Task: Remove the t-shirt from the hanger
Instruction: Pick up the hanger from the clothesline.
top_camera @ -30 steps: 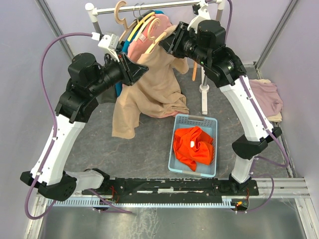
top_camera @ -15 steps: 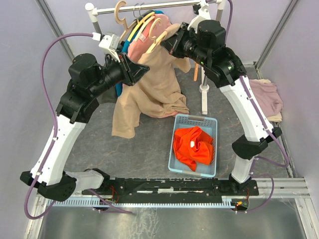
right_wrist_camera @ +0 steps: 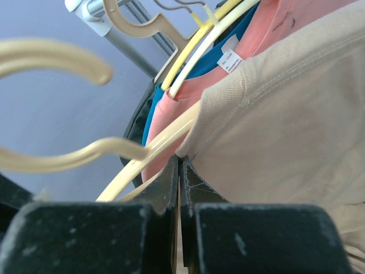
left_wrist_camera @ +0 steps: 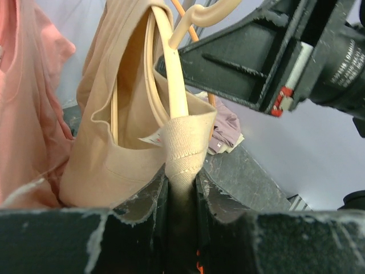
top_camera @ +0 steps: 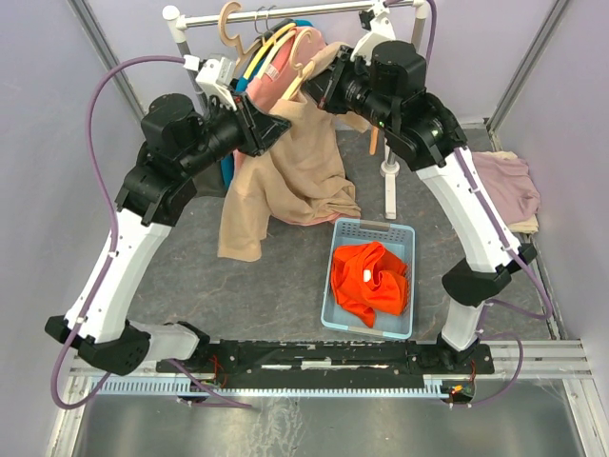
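While the tan cotton t-shirt (top_camera: pixel 304 162) is draped over the cream plastic hanger (left_wrist_camera: pixel 177 85) at the far middle of the scene, just below the metal clothes rail (top_camera: pixel 285 13), its ribbed collar is clamped between the fingers of the left gripper (left_wrist_camera: pixel 181 182). The body of the shirt is seen hanging down toward the table, one shoulder bunched on the hanger's arm. The right gripper (right_wrist_camera: pixel 178 171) is pressed fully together at the spot where the hanger's arm meets the shirt's shoulder; whether fabric or plastic is pinched there cannot be told. A pink garment (top_camera: pixel 271 71) is hung just left of the shirt. Nearer and to the right, an orange cloth (top_camera: pixel 371 276) is held in a pale blue plastic basket (top_camera: pixel 335 276).
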`<state>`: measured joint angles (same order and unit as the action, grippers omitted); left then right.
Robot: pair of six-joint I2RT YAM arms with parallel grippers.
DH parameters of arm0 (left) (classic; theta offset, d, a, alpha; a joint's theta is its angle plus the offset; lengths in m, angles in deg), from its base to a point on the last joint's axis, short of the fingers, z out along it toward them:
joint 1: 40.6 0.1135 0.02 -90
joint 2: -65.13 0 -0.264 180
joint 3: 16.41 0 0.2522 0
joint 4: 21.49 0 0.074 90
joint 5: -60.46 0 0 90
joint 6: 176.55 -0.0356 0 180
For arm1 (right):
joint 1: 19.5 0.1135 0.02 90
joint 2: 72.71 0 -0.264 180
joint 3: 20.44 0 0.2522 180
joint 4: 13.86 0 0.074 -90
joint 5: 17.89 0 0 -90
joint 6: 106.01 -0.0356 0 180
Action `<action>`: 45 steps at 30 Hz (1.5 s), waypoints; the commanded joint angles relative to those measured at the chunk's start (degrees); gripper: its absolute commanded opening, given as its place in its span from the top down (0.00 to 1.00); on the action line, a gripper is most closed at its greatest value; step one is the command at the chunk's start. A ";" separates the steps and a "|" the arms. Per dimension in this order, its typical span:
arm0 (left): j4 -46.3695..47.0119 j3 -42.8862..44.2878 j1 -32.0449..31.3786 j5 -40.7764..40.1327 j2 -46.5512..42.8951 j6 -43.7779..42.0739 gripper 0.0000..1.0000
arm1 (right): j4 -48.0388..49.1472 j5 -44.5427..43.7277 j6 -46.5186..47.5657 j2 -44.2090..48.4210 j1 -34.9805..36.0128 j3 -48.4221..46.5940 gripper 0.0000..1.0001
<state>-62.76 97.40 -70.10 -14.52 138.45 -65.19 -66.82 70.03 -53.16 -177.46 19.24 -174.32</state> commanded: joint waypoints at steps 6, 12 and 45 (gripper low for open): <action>4.04 6.26 -0.69 -3.42 2.71 3.20 0.97 | 2.84 2.88 5.25 4.83 3.22 1.98 0.99; 3.03 8.11 -0.74 -4.87 3.95 5.04 0.97 | 1.17 4.65 7.94 6.00 3.94 2.39 0.99; 5.53 3.66 -0.70 13.39 -0.62 9.07 0.97 | 8.88 -1.77 29.22 14.54 3.66 10.24 0.60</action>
<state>-62.21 99.37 -70.69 -5.42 140.20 -59.00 -60.62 68.98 -27.06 -163.41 22.89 -162.99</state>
